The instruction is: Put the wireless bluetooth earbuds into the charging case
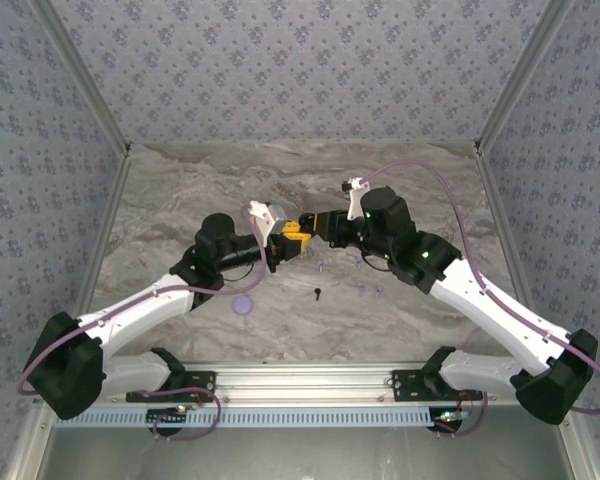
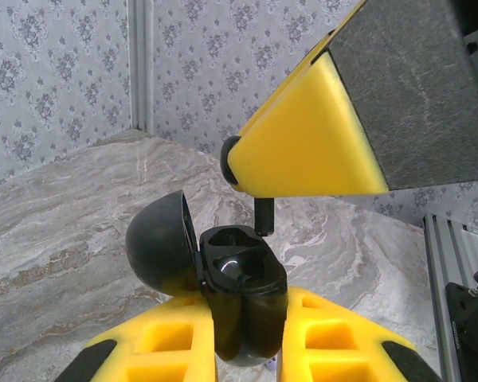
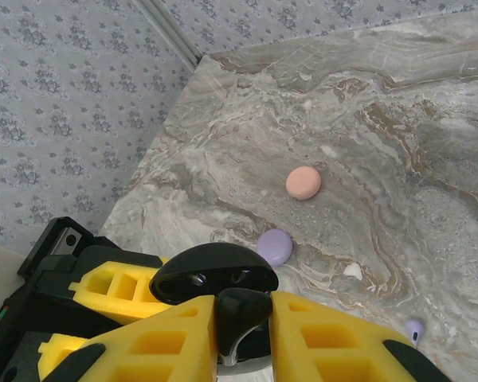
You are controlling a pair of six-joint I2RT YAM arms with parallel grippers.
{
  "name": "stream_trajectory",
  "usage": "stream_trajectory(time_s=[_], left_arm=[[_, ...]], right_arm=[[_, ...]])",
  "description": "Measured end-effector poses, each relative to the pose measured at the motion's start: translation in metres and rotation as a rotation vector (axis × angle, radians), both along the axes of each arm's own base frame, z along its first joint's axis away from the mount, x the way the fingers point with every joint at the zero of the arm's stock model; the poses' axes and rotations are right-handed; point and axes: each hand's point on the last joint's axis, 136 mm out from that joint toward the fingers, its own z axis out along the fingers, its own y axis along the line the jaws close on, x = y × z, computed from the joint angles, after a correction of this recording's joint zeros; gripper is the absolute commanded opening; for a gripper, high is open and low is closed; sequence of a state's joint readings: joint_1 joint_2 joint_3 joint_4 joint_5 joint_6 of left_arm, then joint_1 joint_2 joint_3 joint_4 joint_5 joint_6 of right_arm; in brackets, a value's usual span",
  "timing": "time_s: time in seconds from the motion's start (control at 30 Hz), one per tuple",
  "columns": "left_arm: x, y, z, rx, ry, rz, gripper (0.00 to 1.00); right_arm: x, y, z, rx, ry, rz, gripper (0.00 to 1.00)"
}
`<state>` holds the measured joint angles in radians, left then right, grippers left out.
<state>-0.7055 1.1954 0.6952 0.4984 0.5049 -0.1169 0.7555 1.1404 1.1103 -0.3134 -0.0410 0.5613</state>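
My left gripper (image 2: 243,338) clamped on open case (image 2: 240,270). My right gripper (image 3: 243,318) pinches black earbud (image 2: 264,215) just above, stem pointing down at case's far rim.

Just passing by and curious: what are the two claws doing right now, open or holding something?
Left gripper: closed, holding the open black case.
Right gripper: closed, holding a black earbud.

- The charging case (image 2: 243,274), black, lid open: no legible lettering, logo or number.
- The black earbud (image 3: 240,306): no legible marking.
- Elsewhere in the three views: no readable text, label, brand, numeral or sign.
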Motion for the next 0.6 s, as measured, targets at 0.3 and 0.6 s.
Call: stream_trajectory(time_s=[0.3,0.6], left_arm=[[-0.0032,-0.0024,0.0009,-0.001,-0.002,-0.012,0.0],[-0.002,-0.0033,0.0021,-0.002,-0.002,-0.012,0.0]], right_arm=[[0.0009,0.0021,-0.0044,-0.008,0.009,0.002,0.24],[-0.0013,0.003,-0.009,-0.021,0.026,0.012,0.26]])
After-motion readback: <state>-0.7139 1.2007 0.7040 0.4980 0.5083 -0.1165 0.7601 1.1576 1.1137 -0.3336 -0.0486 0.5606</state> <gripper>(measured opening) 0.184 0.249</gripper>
